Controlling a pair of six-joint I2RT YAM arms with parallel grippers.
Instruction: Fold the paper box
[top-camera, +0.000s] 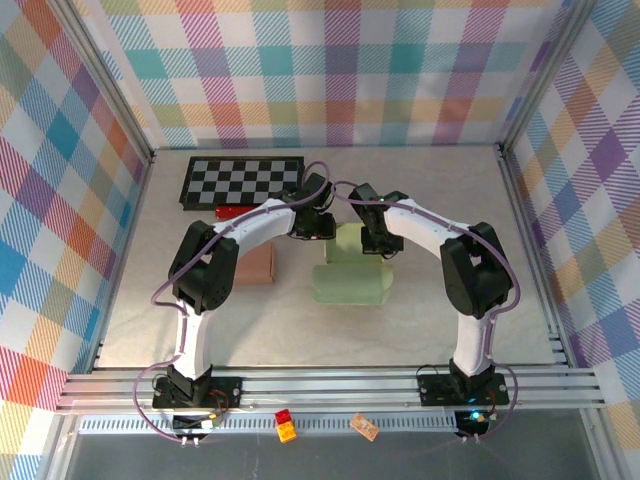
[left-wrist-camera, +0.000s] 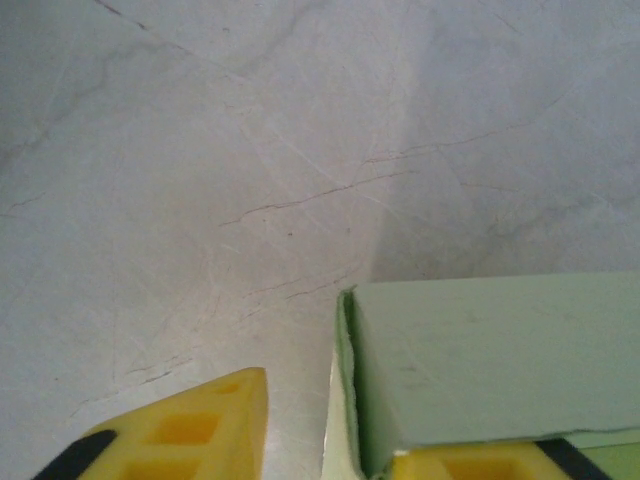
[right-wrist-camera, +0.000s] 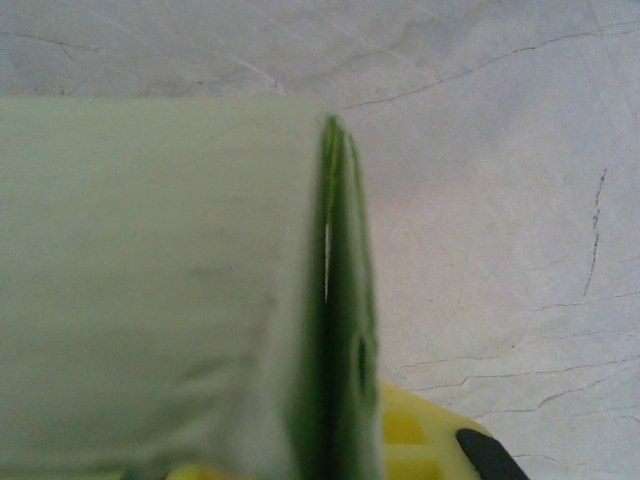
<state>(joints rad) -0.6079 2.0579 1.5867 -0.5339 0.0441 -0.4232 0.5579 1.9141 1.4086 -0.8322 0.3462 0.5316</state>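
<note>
- The green paper box (right-wrist-camera: 150, 280) is right up close in the right wrist view. One thin wall of it stands on its edge and runs down between the yellow fingers (right-wrist-camera: 425, 430).
- The right gripper (right-wrist-camera: 320, 452) is squeezed tight on that thin wall. It has hold of the box.
- In the left wrist view, a corner of the box (left-wrist-camera: 500, 350) sits at the bottom right, on the gray table (left-wrist-camera: 250, 150).
- The left gripper (left-wrist-camera: 330, 445) is part way open. One yellow finger (left-wrist-camera: 180, 435) is out on the bare table, a little apart from the box edge. The other finger peeks out under the green wall. It is not squeezing the box.
- From above, the box (top-camera: 350, 280) sits near the middle of the table (top-camera: 300, 335). Its back part stands up higher than its front part.
- Both grippers meet at the back of the box, the left one (top-camera: 318, 225) at the back left corner and the right one (top-camera: 378, 243) at the back right.
- A brown block (top-camera: 257, 263) lies just left of the box, beside the left arm.
- A black and white checkered board (top-camera: 240, 182) lies at the far side of the table, with something red (top-camera: 235, 212) at its near edge.
- Bright checked walls (top-camera: 60, 200) stand around the table.
</note>
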